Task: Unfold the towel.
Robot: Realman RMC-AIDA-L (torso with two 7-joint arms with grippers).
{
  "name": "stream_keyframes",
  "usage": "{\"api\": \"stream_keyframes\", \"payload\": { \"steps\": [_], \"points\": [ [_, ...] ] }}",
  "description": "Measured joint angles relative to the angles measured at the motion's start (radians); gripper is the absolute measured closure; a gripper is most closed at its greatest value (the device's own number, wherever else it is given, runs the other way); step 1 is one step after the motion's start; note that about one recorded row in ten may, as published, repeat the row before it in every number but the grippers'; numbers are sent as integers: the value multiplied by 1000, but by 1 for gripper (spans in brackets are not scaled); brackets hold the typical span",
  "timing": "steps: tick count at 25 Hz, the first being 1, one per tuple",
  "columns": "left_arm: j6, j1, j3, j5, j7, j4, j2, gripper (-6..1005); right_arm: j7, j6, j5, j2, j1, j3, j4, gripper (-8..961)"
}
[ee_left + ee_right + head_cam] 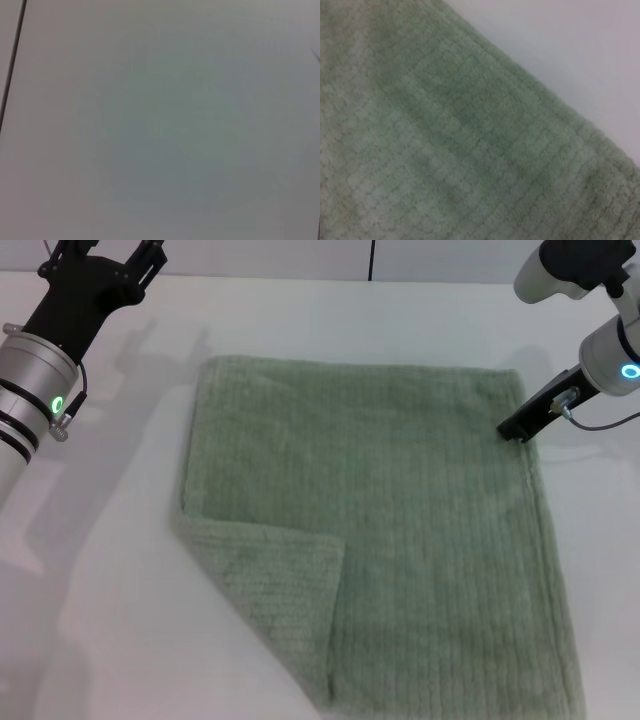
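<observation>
We see the towel (400,530) lying flat on the white table (100,570), with its near left corner folded over onto the cloth. The right gripper (517,430) touches the towel's right edge near the far corner; its jaws are closed. The left gripper (100,255) is raised, well apart from the towel's far left corner, with open jaws holding nothing.
</observation>
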Motion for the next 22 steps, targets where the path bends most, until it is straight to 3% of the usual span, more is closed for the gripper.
{"api": "stream_keyframes", "payload": {
  "steps": [8, 13, 14, 15, 16, 17, 22],
  "points": [
    [2, 2, 26, 0, -35, 5, 4, 250, 2, 1, -3, 0, 3, 0, 0, 956],
    [-2, 31, 139, 0, -147, 82, 12, 252, 3, 1, -4, 0, 4, -1, 6, 956],
    [-10, 60, 227, 0, -217, 157, 19, 253, 3, 1, -4, 0, 7, -1, 13, 956],
    [-10, 60, 227, 0, -217, 157, 19, 253, 3, 1, -4, 0, 7, -1, 13, 956],
    [-26, 95, 316, 13, -287, 247, 29, 253, 3, 1, -4, 0, 7, -1, 15, 956],
    [-26, 95, 316, 13, -287, 247, 29, 254, 3, 1, -4, 0, 8, -1, 16, 956],
    [-63, 173, 393, 158, -453, 471, 47, 256, 3, 2, -4, -2, 10, -2, 19, 956]
  ]
}}
